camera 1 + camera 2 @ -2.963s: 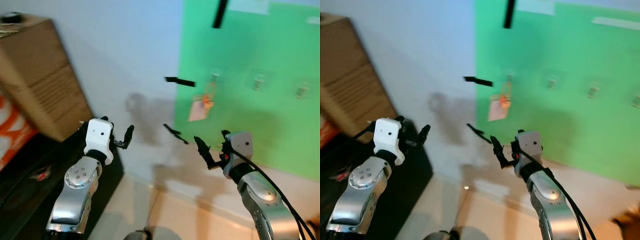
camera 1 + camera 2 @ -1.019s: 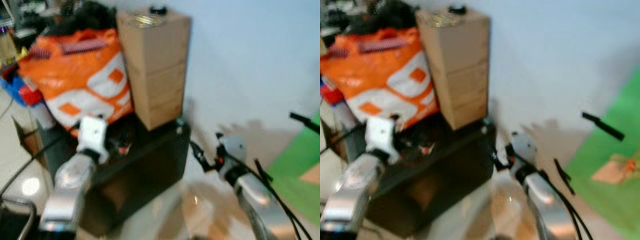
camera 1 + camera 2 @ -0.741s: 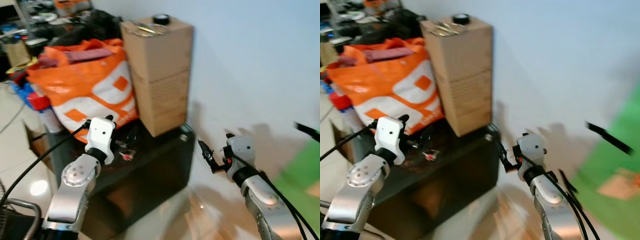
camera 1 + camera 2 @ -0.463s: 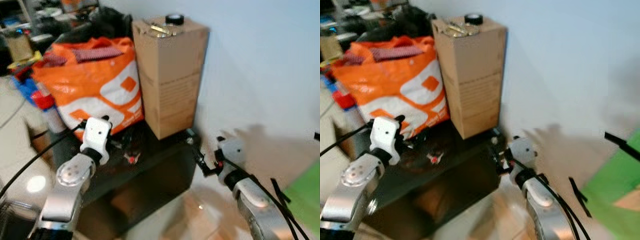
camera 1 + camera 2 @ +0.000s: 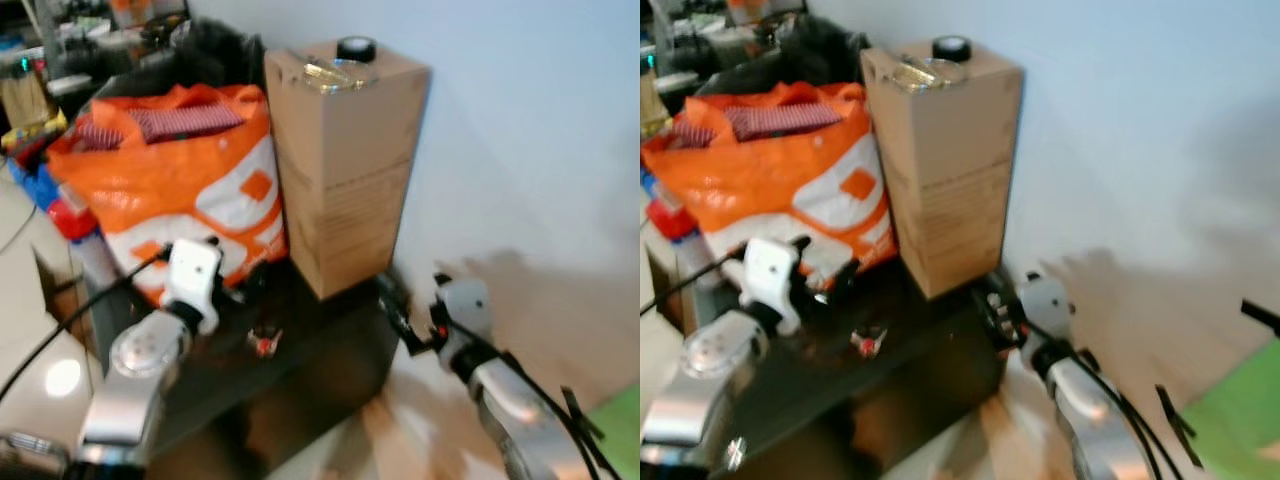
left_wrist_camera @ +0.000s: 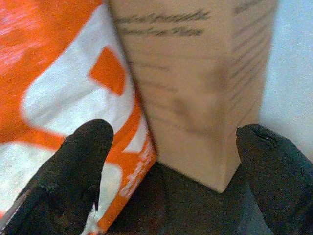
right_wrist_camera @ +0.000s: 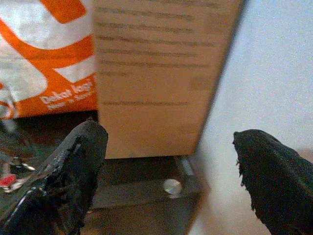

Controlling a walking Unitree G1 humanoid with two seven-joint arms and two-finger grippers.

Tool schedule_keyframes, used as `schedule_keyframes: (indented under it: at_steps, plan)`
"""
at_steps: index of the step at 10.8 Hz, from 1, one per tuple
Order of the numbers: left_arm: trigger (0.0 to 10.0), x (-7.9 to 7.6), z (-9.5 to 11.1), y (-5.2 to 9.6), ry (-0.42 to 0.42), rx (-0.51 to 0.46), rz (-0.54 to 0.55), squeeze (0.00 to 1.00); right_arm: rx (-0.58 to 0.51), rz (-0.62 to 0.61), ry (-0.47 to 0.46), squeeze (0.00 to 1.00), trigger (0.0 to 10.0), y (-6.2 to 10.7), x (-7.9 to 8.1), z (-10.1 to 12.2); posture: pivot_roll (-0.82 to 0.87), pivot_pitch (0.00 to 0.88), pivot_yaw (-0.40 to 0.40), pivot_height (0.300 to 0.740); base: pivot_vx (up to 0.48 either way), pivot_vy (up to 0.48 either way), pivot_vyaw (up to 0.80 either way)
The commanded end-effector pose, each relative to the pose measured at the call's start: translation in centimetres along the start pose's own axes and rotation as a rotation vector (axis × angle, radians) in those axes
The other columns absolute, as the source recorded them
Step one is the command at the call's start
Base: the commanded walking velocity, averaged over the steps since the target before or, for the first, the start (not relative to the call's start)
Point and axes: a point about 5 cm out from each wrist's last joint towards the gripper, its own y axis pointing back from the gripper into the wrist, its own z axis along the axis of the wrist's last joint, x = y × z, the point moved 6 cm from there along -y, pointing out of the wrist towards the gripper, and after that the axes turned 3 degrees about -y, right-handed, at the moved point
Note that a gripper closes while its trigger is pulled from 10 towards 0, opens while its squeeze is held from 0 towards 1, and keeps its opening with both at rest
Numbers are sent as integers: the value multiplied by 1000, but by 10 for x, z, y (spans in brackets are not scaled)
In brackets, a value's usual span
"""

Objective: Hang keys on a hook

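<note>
- The orange bag (image 5: pixel 180 190) is sitting at about 10 o'clock in the left eye view, on the dark cabinet (image 5: pixel 310 370).
- The left gripper (image 5: pixel 235 285) is hanging low at about 8 o'clock, over the cabinet top. In the left wrist view its fingers (image 6: pixel 80 161) are standing wide apart and are holding nothing.
- The keys (image 5: pixel 263 343) look like the small thing with a red bit that is lying on the cabinet top, just beside the left gripper. It is blurry, so this is a guess.
- The brown box (image 5: pixel 345 160) is standing tall at about 12 o'clock, touching the bag, with a roll of black tape (image 5: pixel 355 47) on top.
- The right gripper (image 5: pixel 395 315) is reaching out at about 5 o'clock, near the corner of the cabinet. In the right wrist view its fingers (image 7: pixel 73 171) are spread wide and are holding nothing.
- A bit of green board (image 5: pixel 620 430) is peeking in at about 4 o'clock.
- One set of keys is already hanging on a hook, and the next set is still to be done. No keys are being held, so picking them up, carrying them and hanging them on a hook are all left to do.
</note>
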Motion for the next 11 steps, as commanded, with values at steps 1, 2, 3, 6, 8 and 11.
schedule_keyframes:
  at_steps: [1, 2, 3, 6, 8, 11]
  plan:
    - [10000, -5, 3, -2, 0, -5, -18, 1000, 5, -17, 15, 0, 10000, 2, -7, -1, -89, 0, 48, 732, 322, 0, 0]
    - [10000, -5, 2, -1, 0, 0, -24, 1000, 6, -12, 20, 0, 10000, 1, -7, 0, -87, 0, 45, 732, 322, 0, 0]
    - [10000, -6, 0, 0, -1, 8, -32, 1000, 10, -8, 20, 0, 10000, 0, -7, 0, -92, 0, 47, 732, 322, 0, 0]
    - [10000, -21, -18, -6, -64, 95, -165, 1000, 72, 39, 71, 0, 10000, 11, -11, -9, -121, 0, 54, 732, 100, 0, 0]
    - [10000, -31, -65, -12, -146, 311, -307, 863, 98, 142, 100, 0, 10000, 20, 2, -10, -159, 0, 52, 732, 0, 0, 0]
    - [10000, -43, -99, -16, -161, 458, -374, 0, 148, 217, 144, 0, 10000, 32, 11, -17, -189, 0, 18, 732, 0, 0, 0]
